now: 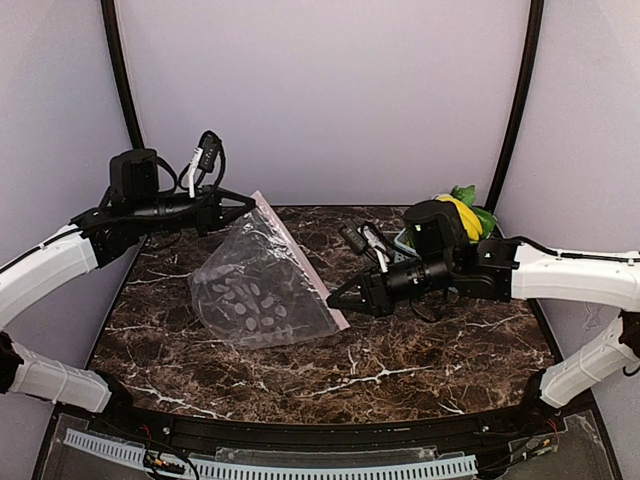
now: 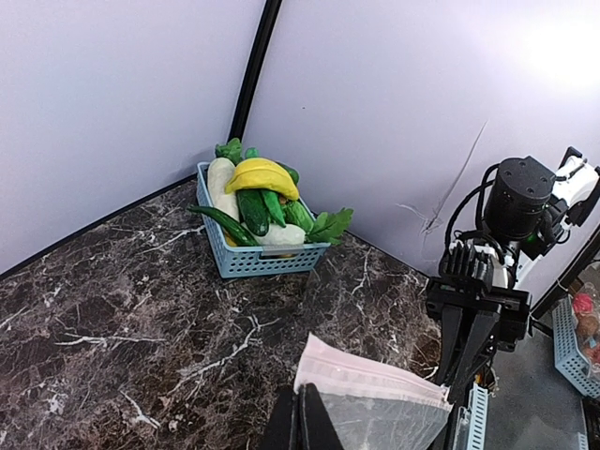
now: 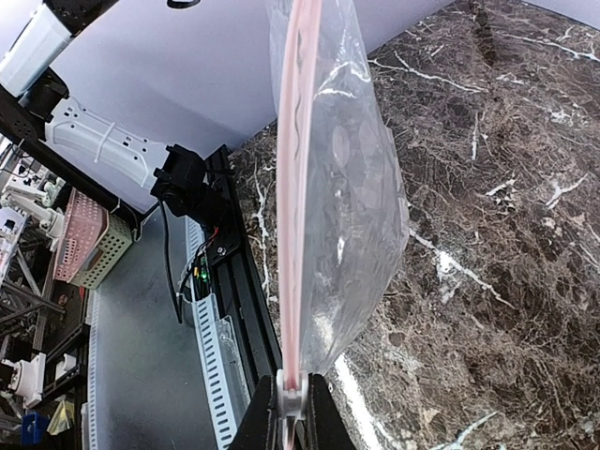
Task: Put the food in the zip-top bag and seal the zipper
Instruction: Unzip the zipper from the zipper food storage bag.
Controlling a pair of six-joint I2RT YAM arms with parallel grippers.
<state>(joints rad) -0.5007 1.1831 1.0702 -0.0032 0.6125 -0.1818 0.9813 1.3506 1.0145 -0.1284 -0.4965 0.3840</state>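
The zip-top bag (image 1: 255,290) hangs stretched between my two grippers, its body sagging onto the marble table, and no food shows inside it. My left gripper (image 1: 246,200) is shut on the bag's far top corner, and the left wrist view shows this grip (image 2: 302,424) with the pink zipper (image 2: 375,380). My right gripper (image 1: 335,298) is shut on the white slider (image 3: 292,398) at the near end of the zipper (image 3: 295,187). The food, with a yellow banana (image 2: 262,173), green vegetables (image 2: 255,211) and a long white vegetable (image 2: 219,183), lies in the blue basket (image 2: 253,260).
The basket with the banana (image 1: 462,215) stands at the table's back right corner, behind my right arm (image 1: 560,272). Dark marble table (image 1: 400,370). Black frame poles (image 1: 120,70) rise at both back corners. A cable tray (image 1: 300,465) runs along the near edge.
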